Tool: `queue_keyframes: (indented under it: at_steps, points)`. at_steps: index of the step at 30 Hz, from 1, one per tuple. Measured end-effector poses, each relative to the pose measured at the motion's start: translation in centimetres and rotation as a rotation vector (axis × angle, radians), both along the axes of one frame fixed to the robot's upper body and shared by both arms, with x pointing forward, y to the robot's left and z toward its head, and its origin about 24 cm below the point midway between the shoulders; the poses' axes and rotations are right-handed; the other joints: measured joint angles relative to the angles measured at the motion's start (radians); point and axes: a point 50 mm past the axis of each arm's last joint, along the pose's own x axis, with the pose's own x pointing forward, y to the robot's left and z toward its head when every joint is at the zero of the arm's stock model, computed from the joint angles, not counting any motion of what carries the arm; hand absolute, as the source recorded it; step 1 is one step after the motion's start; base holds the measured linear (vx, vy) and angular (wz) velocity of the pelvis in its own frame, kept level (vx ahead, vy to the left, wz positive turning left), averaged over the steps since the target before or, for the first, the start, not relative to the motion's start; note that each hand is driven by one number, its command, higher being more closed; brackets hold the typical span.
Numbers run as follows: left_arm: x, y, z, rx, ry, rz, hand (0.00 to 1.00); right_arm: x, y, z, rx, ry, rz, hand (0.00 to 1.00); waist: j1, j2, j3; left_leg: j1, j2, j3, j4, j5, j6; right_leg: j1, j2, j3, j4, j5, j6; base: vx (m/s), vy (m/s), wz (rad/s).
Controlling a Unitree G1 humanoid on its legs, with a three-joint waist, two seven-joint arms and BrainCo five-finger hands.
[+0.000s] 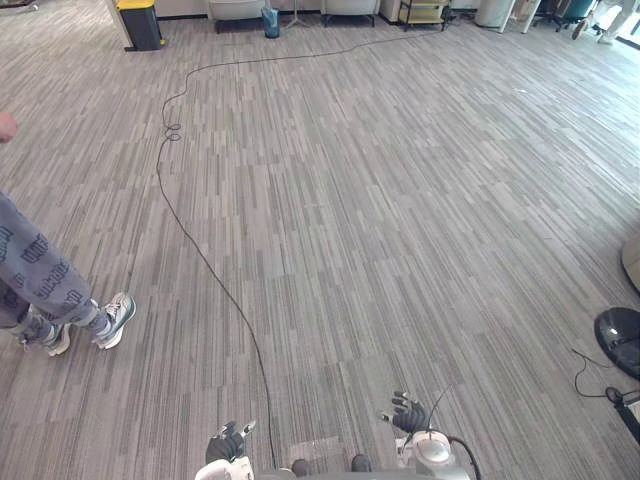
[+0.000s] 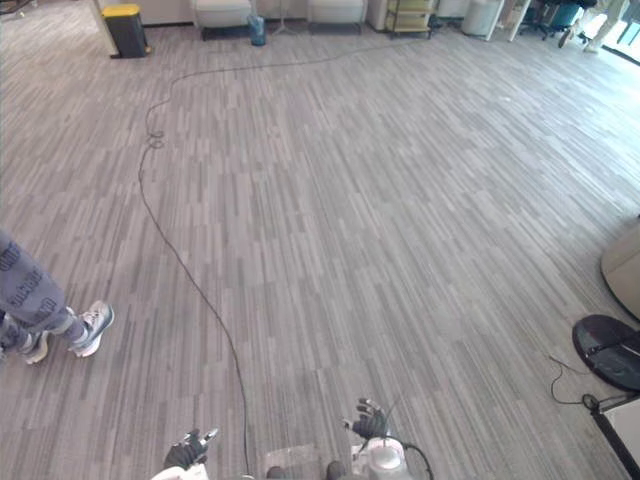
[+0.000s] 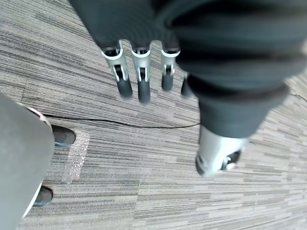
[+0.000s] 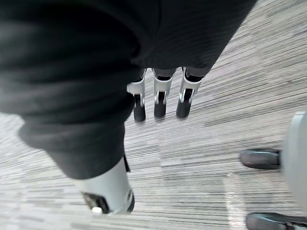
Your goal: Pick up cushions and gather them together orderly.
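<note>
The floor (image 1: 400, 200) is grey striped carpet, and it spreads out wide in front of the robot.

The left hand (image 1: 228, 445) is low down at about 7 o'clock, close to the robot. Its fingers (image 3: 123, 81) hang straight and loose over the carpet. The thumb (image 3: 216, 154) sticks out apart from them. This hand has nothing in it.

The right hand (image 1: 408, 413) is low down at about 5 o'clock, a little further out than the left one. Its fingers (image 4: 159, 103) are also straight and spread a bit, with only carpet under them. Its thumb (image 4: 108, 194) is off to one side. This hand has nothing in it too.

A person (image 1: 40, 275) stands at 9 o'clock, at the edge of the head views. You can see grey trousers with a pattern, and white shoes (image 1: 117, 318) flat on the carpet.

Far away at 11 o'clock is a black bin (image 1: 140, 25) with a yellow lid. Pale chairs (image 1: 238, 10) stand in a row near it at 12 o'clock, along the far side of the room.

At 3 o'clock a pale thing (image 2: 622, 268) with a round edge pokes in from the side. I cannot tell if it is a cushion. Just nearer than it, at 4 o'clock, a black disc (image 1: 620, 338) lies on the floor. Both are well apart from the hands.
</note>
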Motion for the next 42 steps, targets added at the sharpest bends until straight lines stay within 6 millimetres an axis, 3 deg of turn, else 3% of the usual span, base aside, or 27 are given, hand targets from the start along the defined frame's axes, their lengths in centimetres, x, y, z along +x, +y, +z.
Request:
queue_keyframes:
  at_steps: [8, 23, 37, 42]
  points:
    - [-0.3, -0.3, -0.4, -0.012, 0.037, 0.027, 0.0, -0.9, -0.8, -0.7, -0.013, 0.069, -0.051, 0.0, 0.014, 0.014, -0.018, 0.021, 0.0, -0.003, -0.031, 0.012, -0.001, 0.009, 0.0, -0.011, 0.003, -0.006, 0.005, -0.02, -0.029, 0.02]
    - [-0.4, 0.0, -0.4, -0.024, 0.033, 0.086, 0.0, -1.7, -1.4, -1.2, 0.066, 0.107, -0.263, 0.0, 0.023, -0.001, -0.023, 0.007, -0.013, -0.061, -0.039, 0.013, 0.0, 0.017, -0.017, -0.093, -0.001, -0.025, 0.013, -0.01, -0.024, 0.12]
    - [0.0, 0.0, -0.4, -0.024, 0.039, 0.021, 0.0, -2.2, -2.0, -1.3, 0.127, 0.102, -0.402, 0.0, 0.022, -0.01, -0.025, -0.004, -0.017, -0.1, -0.039, 0.014, 0.002, 0.025, -0.02, -0.13, -0.016, -0.027, 0.013, -0.02, -0.031, 0.08]
    - [0.3, 0.3, -0.3, -0.017, 0.027, 0.023, 0.0, -2.1, -2.3, -1.2, 0.138, 0.079, -0.442, 0.0, 0.023, -0.02, -0.014, -0.041, -0.014, -0.117, -0.025, -0.004, -0.015, -0.036, -0.024, -0.16, 0.085, -0.092, -0.002, -0.01, -0.043, 0.17]
